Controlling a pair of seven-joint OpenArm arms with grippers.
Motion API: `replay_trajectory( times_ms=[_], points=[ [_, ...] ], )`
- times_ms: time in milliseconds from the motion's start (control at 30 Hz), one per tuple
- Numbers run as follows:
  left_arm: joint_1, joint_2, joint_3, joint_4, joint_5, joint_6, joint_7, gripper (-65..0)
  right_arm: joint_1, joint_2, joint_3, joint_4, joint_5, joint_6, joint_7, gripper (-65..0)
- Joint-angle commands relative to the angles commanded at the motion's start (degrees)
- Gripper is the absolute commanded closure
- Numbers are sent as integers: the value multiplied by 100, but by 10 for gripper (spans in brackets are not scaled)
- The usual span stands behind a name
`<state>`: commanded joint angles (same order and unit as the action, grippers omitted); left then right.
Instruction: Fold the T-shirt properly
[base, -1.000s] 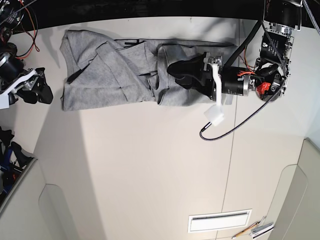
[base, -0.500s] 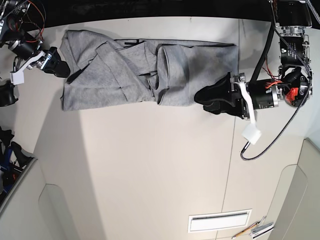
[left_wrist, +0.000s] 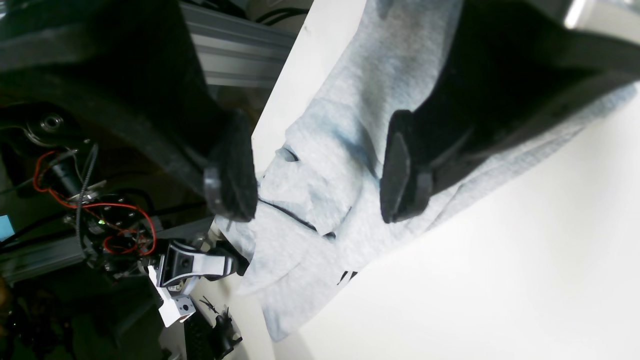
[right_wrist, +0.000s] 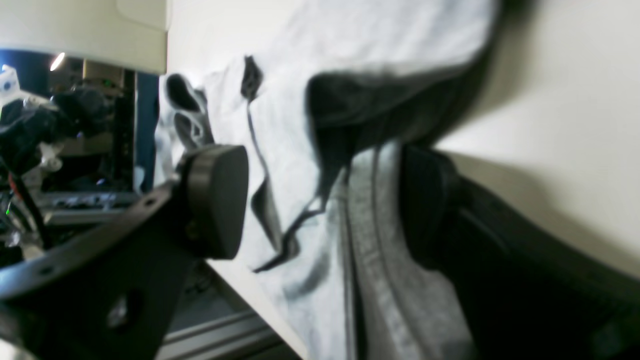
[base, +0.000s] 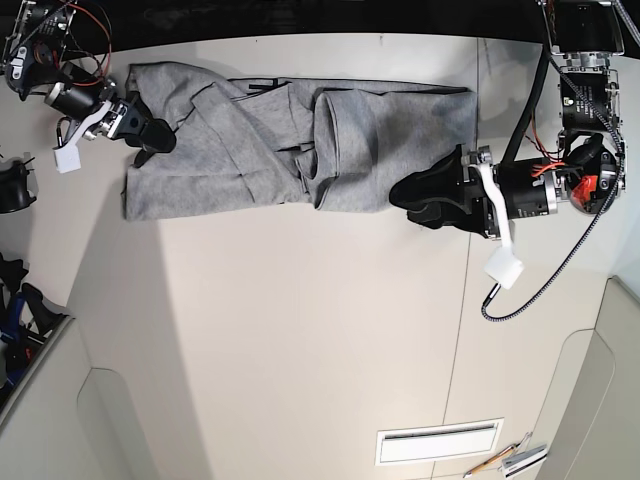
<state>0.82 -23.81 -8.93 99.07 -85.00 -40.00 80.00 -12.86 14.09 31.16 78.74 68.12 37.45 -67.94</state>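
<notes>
The light grey T-shirt (base: 240, 150) lies crumpled in a long strip along the table's far edge. A bit of black lettering (left_wrist: 347, 276) peeks out at one fold. My left gripper (base: 402, 202) is open at the shirt's front right edge. In the left wrist view (left_wrist: 315, 195) its fingers stand wide apart above the fabric (left_wrist: 325, 150). My right gripper (base: 155, 145) is open at the shirt's left end. In the right wrist view (right_wrist: 320, 200) its jaws straddle a fabric edge (right_wrist: 370, 240) without closing on it.
The cream table (base: 300, 330) stretches to the front. A white slotted plate (base: 438, 441) and pens (base: 510, 460) lie at the front right. A black cable (base: 530, 285) with a white tag (base: 503, 270) hangs from the left arm. The dark back edge (base: 300, 20) runs behind the shirt.
My right gripper has moved rightward onto the shirt's left end. My left gripper pulled back from the shirt's middle to its front right edge a second ago and has held still since.
</notes>
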Motion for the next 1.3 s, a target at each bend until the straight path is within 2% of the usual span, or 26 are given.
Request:
replay_trajectory(
  times_ms=[200,400,667,733,767,800,900,1133,1300],
  points=[
    [0,0,0,-2,0,0,0,-421,22,-20,-74,0,-4,2,31,-453],
    [2,0,0,0,0,0,0,-421,286,-315,-249,0,-297,-2,116,-453],
    [2,-2,0,0,0,0,0,-421,380,-400,-417,0,-612,-22,225,-437],
    [0,0,0,0,0,0,0,-421,380,-439,-492,0,-841,-68,339,-402],
    [-2,0,0,0,0,0,0,-421,380,-446,-520,0,-988,-81,439,-358],
    [-2,0,-11,0,0,0,0,-421,380,-446,-542,0,-1145,-87,529,-286],
    [-2,0,-168,0,0,0,0,-421,380,-444,-540,0,-1530,-111,741,-3],
    [4,-17,-1034,0,0,0,0,-421,382,-442,-531,138,-1552,-107,796,0],
    [138,-341,-1320,-2,0,0,0,-421,378,-402,-356,743,-1937,-127,793,0]
  ],
)
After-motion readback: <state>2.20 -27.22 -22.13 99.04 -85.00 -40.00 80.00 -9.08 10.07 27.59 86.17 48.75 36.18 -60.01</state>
